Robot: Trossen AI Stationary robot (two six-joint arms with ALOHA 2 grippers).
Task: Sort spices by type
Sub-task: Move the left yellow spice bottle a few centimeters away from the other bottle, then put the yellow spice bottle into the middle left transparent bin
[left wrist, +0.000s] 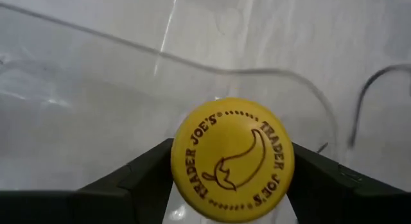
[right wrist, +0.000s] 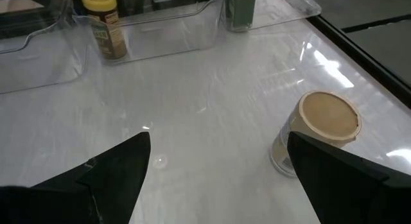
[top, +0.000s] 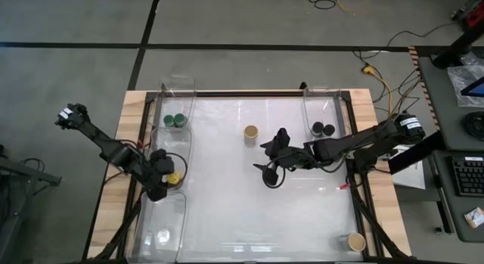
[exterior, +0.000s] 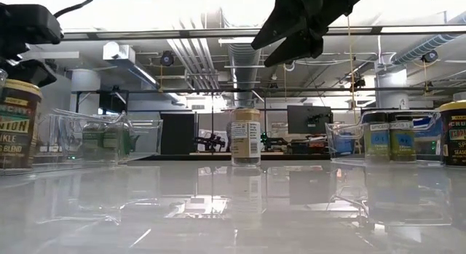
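Observation:
My left gripper is opening around a yellow-lidded spice jar inside a clear bin at the table's left side. My right gripper hangs open above the table's middle, touching nothing. A tan-lidded jar stands upright on the table just beyond it, toward the far edge, and also shows in the right wrist view. Two green-lidded jars stand in the far left bin. Two black-lidded jars stand in the far right bin. Another tan-lidded jar stands near the near right corner. My left gripper is letting go of the yellow jar's round lid, one finger on each side of the lid's rim. The fingers come from above, pointing down. The jar stands upright below them; whether its base rests on the bin floor I cannot tell.
Clear plastic bins line both sides: three along the left edge, the nearest with no jar, and one at the far right. The glossy white table lies open between them. A raised frame borders the table.

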